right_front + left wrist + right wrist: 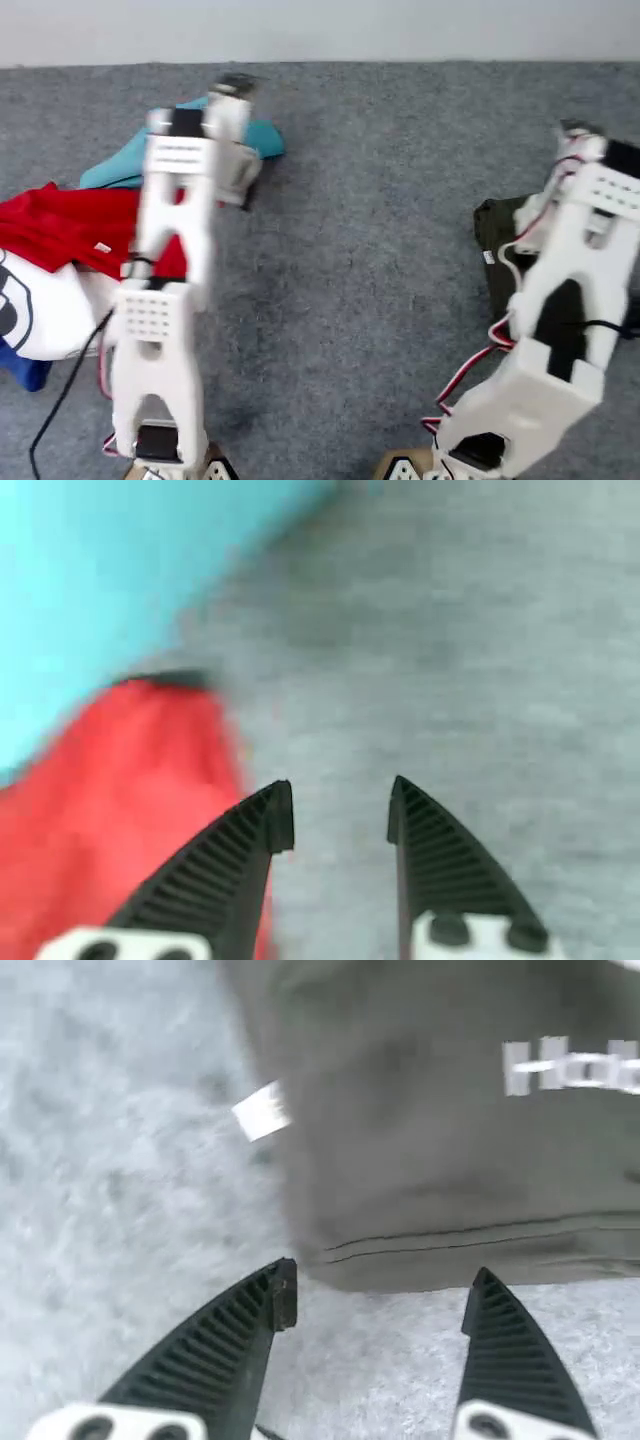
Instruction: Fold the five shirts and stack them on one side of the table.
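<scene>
The left gripper (pixel 340 815) is empty, jaws apart, above the table (pixel 380 200) just beside the red shirt (pixel 60 225). The right gripper (pixel 383 1302) is empty, jaws apart, above the hem of the dark shirt (pixel 493 235) at the table's right side. The red shirt, teal shirt (pixel 120 165), white shirt (pixel 45 310) and blue shirt (pixel 25 372) lie heaped together, unfolded, at the left side.

Work surface: a table (pixel 400 200) covered in grey, felt-like fabric with a mottled nap, evenly lit. Along its far edge runs a plain pale wall (pixel 320 30), meeting the covering in a straight line.
</scene>
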